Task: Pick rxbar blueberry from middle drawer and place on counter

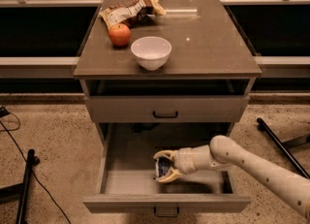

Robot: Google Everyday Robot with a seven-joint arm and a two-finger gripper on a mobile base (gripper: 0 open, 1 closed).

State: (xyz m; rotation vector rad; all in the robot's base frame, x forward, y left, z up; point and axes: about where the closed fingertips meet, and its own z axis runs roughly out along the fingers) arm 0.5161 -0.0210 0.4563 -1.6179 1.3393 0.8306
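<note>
Far up and left of the claw we see a crumpled brown-and-white snack bag [127,12] and a red-orange apple [119,34], then a white round bowl [151,52] almost straight above it, all sitting on the flat brown-grey counter [208,39]. The closed grey drawer front with dark handle [164,109] is directly above the claw. The wide shallow grey middle drawer [128,172] is pulled open, with bare pale floor to the claw's left. The cream two-finger gripper [160,168] is down inside that drawer, one finger above and one below the small dark-blue rxbar blueberry [163,169]. It looks pinched between them and tipped up off the floor, though we can't confirm a firm hold. The white arm [252,165] runs off to the claw's right. We judge the reach and grasp done or nearly so. Left to do: lift out, carry up, and set it on the counter.
</note>
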